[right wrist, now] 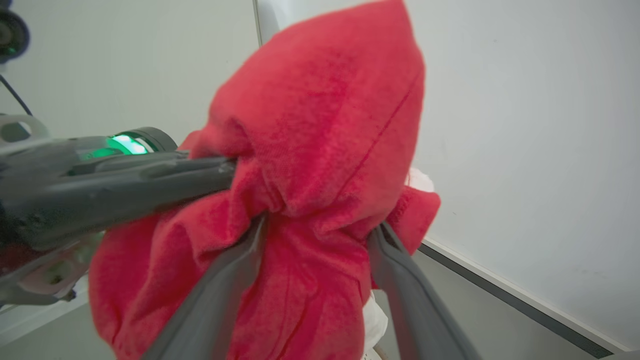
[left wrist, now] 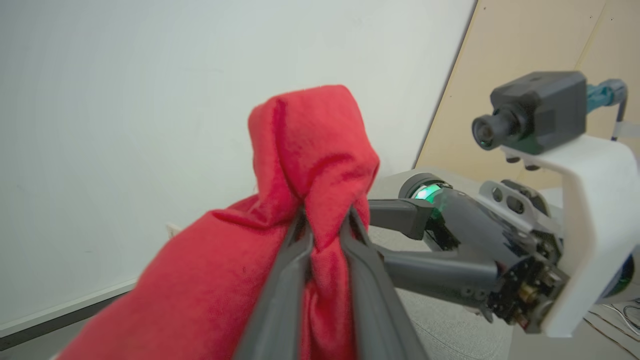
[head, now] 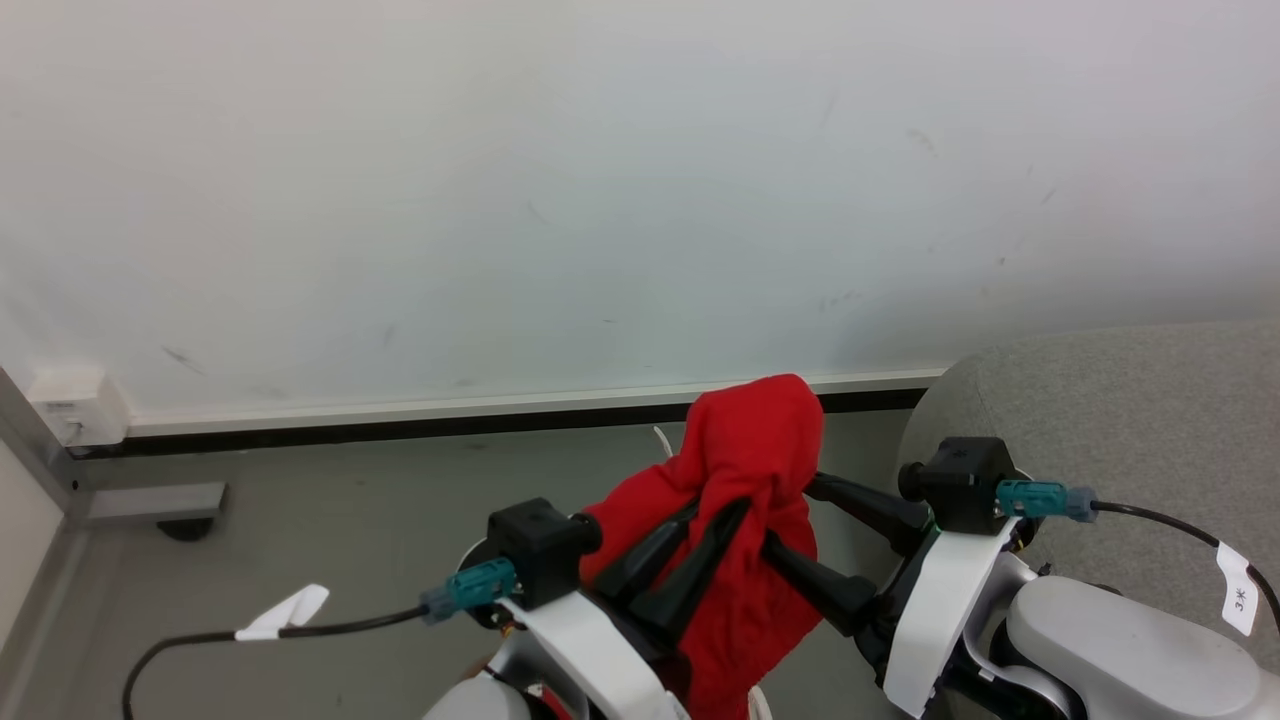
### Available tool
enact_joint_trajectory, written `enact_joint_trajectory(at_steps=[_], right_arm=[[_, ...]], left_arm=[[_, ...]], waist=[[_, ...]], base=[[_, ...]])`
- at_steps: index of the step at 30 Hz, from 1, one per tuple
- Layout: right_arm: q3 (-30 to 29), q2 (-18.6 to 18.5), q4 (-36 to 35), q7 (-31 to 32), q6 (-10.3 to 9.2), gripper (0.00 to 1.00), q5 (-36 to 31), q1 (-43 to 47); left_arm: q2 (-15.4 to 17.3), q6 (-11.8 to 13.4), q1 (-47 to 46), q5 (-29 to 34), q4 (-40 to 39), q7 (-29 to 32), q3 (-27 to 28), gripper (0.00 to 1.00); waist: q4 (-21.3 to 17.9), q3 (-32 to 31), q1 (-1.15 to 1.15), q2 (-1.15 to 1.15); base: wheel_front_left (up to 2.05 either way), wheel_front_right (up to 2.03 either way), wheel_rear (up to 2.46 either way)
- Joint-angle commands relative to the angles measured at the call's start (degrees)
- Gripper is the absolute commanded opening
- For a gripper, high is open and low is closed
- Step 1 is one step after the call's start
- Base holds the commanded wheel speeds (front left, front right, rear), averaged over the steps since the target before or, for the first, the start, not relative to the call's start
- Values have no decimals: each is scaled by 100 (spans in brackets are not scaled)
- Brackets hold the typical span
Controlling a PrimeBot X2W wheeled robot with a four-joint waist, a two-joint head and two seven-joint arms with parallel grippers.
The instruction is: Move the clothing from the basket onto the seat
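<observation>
Bright red clothing hangs bunched in the air between both arms, in front of the wall. My left gripper is shut on it, and the left wrist view shows the two fingers pinching a fold of the clothing. My right gripper stands open, its fingers astride the bundle of clothing with red cloth between them. A bit of white fabric peeks out behind the red. The grey seat lies to the right, beyond my right arm. The basket is out of view.
A white wall with a dark skirting strip fills the background above the grey floor. A white box and a grey foot sit at the far left. Tagged cables run from both wrist cameras.
</observation>
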Motion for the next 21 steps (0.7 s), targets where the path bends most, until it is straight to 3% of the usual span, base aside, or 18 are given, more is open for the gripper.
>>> enact_joint_trajectory(at_steps=[1, 2, 4, 5, 21], right_arm=[[4, 29, -46, 19, -12, 100, -4, 61], [5, 31, -60, 44, -11, 97, -22, 79], [7, 45, -96, 50, -11, 47, -20, 112], [5, 54, -135, 87, -11, 0, -23, 123], [-8, 110, 42, -326, -11, 0, -205, 118]], left_arm=[[6, -50, -83, -58, -54, 12, -43, 0], [18, -52, -89, -95, -58, 6, -64, 0], [44, -54, -110, -164, -71, -4, -119, 0], [57, -54, -122, -186, -77, -12, -141, 0], [246, 143, -91, -36, 233, -219, -125, 0]], waist=[[2, -3, 0, 0], [4, -5, 0, 0], [6, -5, 0, 0], [7, -4, 0, 0], [109, 44, 0, 0]], base=[[0, 0, 0], [0, 0, 0], [0, 0, 0], [0, 0, 0], [0, 0, 0]])
